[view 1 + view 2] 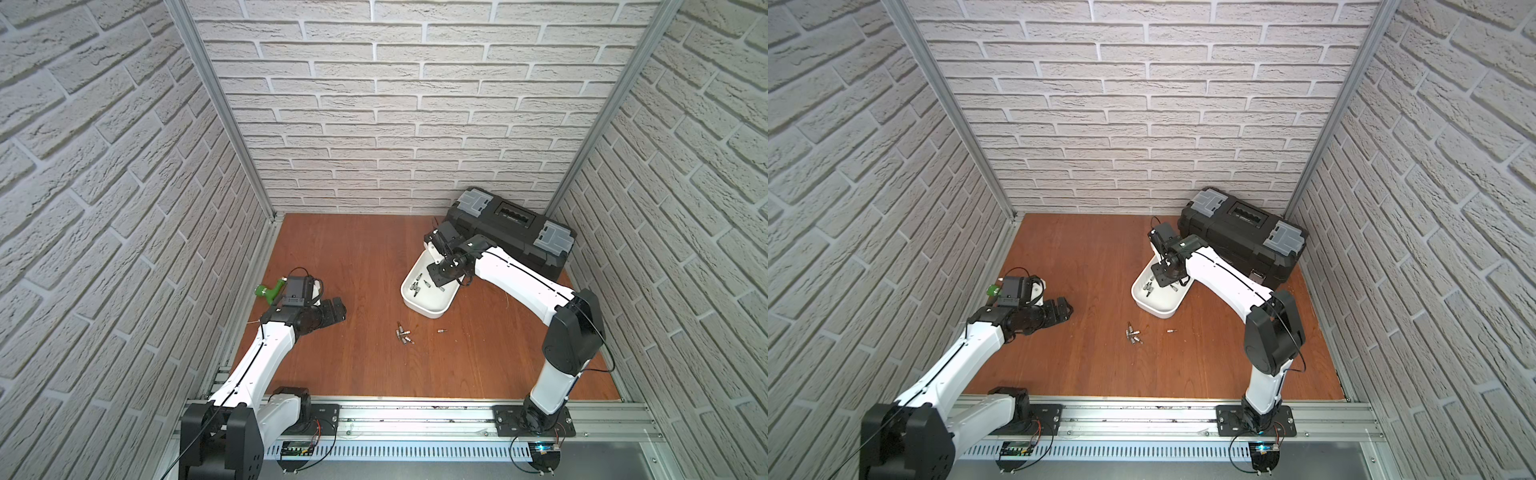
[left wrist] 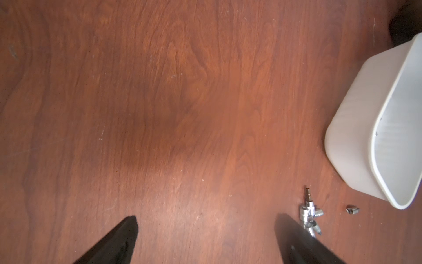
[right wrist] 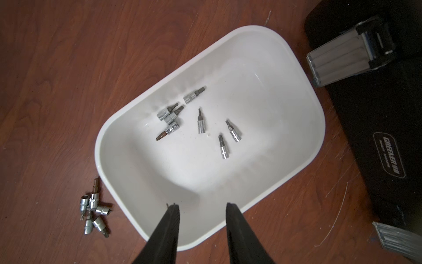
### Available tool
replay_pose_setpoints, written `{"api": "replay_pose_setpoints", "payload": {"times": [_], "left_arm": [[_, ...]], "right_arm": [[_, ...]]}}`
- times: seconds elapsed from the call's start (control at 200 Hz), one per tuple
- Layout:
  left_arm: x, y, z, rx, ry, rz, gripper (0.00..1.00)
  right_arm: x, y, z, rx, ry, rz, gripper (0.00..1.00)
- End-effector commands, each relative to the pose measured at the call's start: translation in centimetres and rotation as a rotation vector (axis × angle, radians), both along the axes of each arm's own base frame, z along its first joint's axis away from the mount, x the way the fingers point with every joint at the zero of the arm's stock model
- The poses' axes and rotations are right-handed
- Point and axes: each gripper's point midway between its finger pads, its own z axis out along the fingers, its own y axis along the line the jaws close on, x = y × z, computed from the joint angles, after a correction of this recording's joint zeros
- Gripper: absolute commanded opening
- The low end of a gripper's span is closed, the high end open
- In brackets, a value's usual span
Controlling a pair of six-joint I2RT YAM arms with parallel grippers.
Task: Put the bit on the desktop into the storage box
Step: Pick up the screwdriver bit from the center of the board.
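Right claw (image 3: 202, 205) hangs over the near end of the box (image 3: 98, 146), jaws part-way apart, nothing between them. Left claw (image 2: 206, 218) is spread wide and empty, low by the left edge of the desktop (image 1: 353, 249). Box sits toward the far right corner, just beside the toolbox (image 1: 511, 232). Seven bits (image 3: 201, 121) lie flat in it, scattered.

Left out: a heap (image 3: 93, 205) near the box's near end, pieces touching one another. One loner (image 1: 441, 331) lies apart, just right of the heap.

Judgement: drop looks done, a fetch comes next. Rise clear of the rim first. Take the loner, or a piece at the heap's fringe. Close across the chrome collar, not the dark tip.

Look of them: short, shiny collar, thin dark tip. Likely to roll or slip.
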Motion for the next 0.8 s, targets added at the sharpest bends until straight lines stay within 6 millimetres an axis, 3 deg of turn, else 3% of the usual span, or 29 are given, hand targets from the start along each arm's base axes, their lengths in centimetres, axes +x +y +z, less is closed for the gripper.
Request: {"api": "replay_pose_setpoints", "payload": {"times": [0.0,0.365,0.795], "left_arm": [[0.8,-0.2,0.7,0.004,-0.042,-0.016,0.98],[0.7,-0.4,0.9,-0.003,-0.051,-0.032,0.99],[0.5,-0.3,1.0,0.002,-0.054,-0.03,0.98]], "right_arm": [[-2.4,0.1,0.7,-0.036,0.004,0.043,0.39],[-8.0,4.4,0.9,-0.024,0.032,0.156,0.4],[-11.2,8.1,-4.1,-0.038,0.134,0.27,0.35]]}}
